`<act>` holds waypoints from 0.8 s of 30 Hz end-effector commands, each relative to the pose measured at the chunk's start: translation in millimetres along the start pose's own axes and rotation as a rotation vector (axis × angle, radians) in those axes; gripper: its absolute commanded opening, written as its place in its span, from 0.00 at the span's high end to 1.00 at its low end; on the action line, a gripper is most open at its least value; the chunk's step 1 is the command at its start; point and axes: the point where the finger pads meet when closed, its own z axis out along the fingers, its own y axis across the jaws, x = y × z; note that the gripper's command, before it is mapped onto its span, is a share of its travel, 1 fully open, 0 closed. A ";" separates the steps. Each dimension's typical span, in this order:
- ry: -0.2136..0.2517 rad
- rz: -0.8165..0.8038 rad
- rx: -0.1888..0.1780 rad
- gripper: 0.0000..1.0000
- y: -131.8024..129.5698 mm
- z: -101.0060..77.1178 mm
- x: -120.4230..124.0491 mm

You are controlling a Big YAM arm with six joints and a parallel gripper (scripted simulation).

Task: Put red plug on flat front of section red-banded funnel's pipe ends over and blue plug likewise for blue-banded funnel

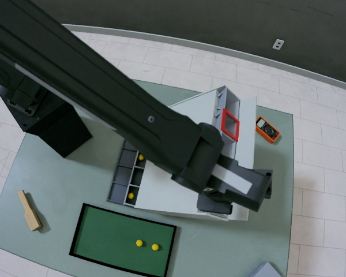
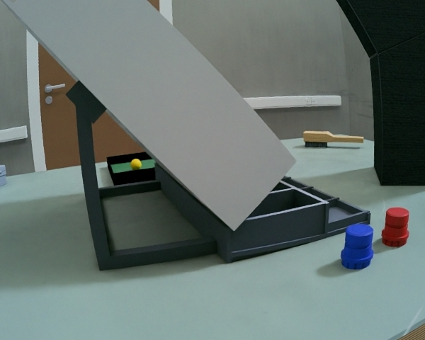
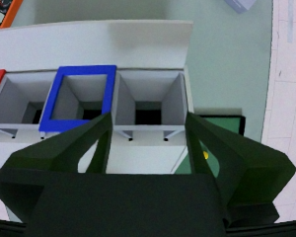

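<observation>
My gripper (image 3: 148,118) is open and empty, and hangs just above the funnel row at the top of the sloped white cover (image 1: 167,190). Its fingers frame the unbanded funnel (image 3: 149,101). The blue-banded funnel (image 3: 79,99) is to the left of it, and the red-banded funnel (image 1: 229,124) is beyond that. At the foot of the cover, a yellow marble lies in the third section (image 1: 140,157) from the near end and another in the near section (image 1: 131,195); the section between them looks empty. The blue plug (image 2: 357,246) and the red plug (image 2: 395,227) stand upright on the table beside the sections.
A green tray (image 1: 122,239) holds two yellow marbles (image 1: 139,243) (image 1: 154,246). A wooden brush (image 1: 29,210) lies at the left, and an orange multimeter (image 1: 267,129) lies behind the cover. A grey box (image 1: 264,269) is at the near edge. My arm spans the view above the cover.
</observation>
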 end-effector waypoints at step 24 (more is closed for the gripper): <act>-0.045 0.003 0.002 0.41 -1.7 -8.5 -26.7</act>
